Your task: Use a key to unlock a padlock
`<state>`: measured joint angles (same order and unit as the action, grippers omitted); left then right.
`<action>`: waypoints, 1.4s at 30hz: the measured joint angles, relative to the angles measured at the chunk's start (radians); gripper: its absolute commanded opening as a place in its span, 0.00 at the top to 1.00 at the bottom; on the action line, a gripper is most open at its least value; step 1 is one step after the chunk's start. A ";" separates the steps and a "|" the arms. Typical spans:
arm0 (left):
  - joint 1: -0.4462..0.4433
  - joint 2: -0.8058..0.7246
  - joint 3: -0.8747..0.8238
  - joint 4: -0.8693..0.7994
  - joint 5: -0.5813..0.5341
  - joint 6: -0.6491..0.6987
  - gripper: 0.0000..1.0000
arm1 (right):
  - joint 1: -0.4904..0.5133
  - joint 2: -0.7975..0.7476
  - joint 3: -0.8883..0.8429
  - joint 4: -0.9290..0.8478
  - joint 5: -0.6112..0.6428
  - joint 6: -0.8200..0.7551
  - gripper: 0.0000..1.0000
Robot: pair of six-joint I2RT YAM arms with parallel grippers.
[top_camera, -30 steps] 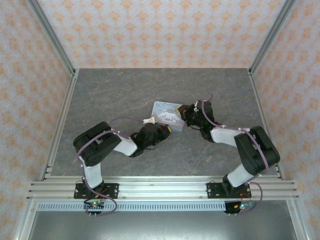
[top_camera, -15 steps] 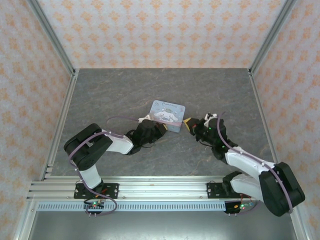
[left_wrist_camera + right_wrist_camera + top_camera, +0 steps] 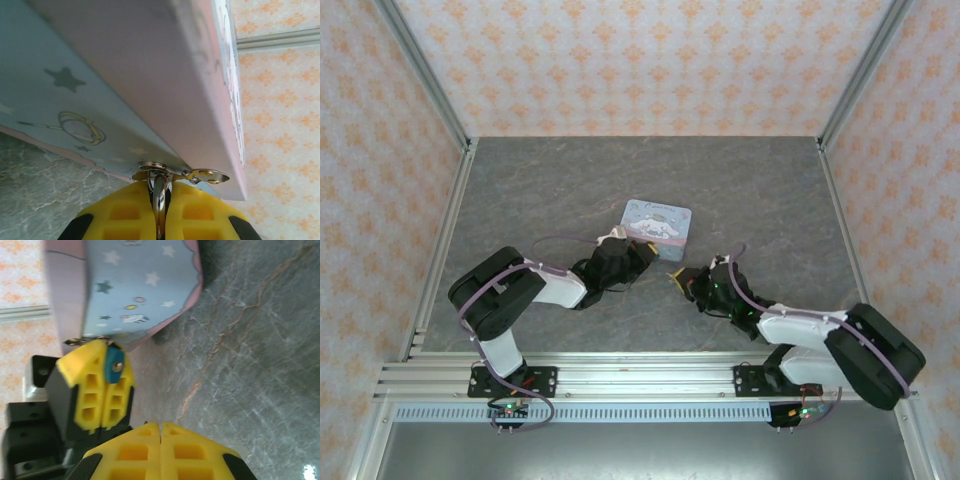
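Clamping the padlock (image 3: 115, 365) in my left gripper (image 3: 160, 200), right at the clasp (image 3: 200, 175) of the tin (image 3: 140, 290). My right gripper (image 3: 160, 432) is pinched shut near it, with the lock's blue face ahead and slightly off-line. I cannot tell whether the key sits between those fingers. The right arm must close in.

Your right gripper (image 3: 676, 277) has pulled back from the tin's (image 3: 657, 222) right side, nearer its own base; your left gripper (image 3: 640, 257) has edged closer against the tin.
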<state>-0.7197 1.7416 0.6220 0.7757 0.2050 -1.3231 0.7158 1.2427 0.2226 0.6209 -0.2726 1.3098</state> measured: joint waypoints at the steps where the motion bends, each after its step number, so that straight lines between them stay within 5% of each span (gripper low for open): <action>1: 0.000 0.000 0.000 0.006 0.000 -0.010 1.00 | 0.001 0.017 0.000 0.011 0.006 0.003 1.00; 42: -0.007 0.011 0.000 0.067 -0.004 -0.094 1.00 | -0.010 0.133 0.114 0.084 0.072 0.018 1.00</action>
<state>-0.7269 1.7527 0.6216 0.8425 0.2008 -1.4170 0.7055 1.3754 0.3370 0.7044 -0.2008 1.3273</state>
